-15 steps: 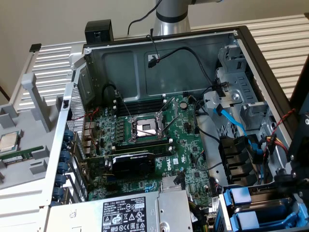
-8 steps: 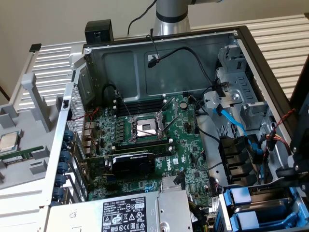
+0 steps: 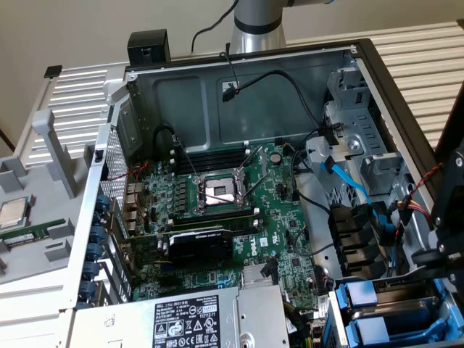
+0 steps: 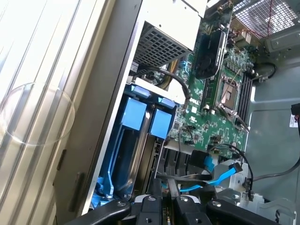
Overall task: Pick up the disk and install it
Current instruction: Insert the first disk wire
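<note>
The gripper (image 4: 168, 208) hangs over the near corner of the computer case (image 3: 217, 101), on the exterior view's right. Its jaws are drawn almost together, with nothing visibly pinched and their tips in view at the bottom of the wrist view. Below, two blue-fronted carriers (image 3: 359, 293) sit side by side in the drive bay. Their labels are hidden, so I cannot tell which is the disk.

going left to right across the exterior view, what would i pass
silver chip on the grey tray → blue slot tabs along the case edge → open cpu socket on the motherboard → blue drive carriers in the bay
</note>
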Controlling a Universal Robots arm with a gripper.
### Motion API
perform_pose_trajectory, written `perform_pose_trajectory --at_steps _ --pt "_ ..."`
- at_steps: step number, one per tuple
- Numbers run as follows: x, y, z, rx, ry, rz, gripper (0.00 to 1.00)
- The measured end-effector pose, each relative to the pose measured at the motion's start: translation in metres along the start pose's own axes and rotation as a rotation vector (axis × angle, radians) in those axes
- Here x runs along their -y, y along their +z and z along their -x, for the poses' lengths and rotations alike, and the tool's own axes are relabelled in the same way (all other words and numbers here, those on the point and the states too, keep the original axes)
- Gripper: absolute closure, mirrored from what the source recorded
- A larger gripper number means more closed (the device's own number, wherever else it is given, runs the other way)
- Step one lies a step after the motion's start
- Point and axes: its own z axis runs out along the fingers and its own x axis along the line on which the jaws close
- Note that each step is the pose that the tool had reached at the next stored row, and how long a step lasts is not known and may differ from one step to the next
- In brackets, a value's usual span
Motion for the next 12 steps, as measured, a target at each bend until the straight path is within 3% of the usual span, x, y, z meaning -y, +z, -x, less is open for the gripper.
perform_pose_trajectory --at_steps 4,6,8,12 --pt "-0.0016 0.0008 0.005 -0.0215 -0.001 -0.0039 0.83" --pt "-0.0018 0.0014 0.008 -0.0350 -0.001 -0.0047 0.83" --pt "-0.0018 0.0023 0.011 -0.0517 0.001 -0.0026 0.83" --pt "-0.0019 0.0045 0.017 -0.0932 0.007 0.0056 0.83"
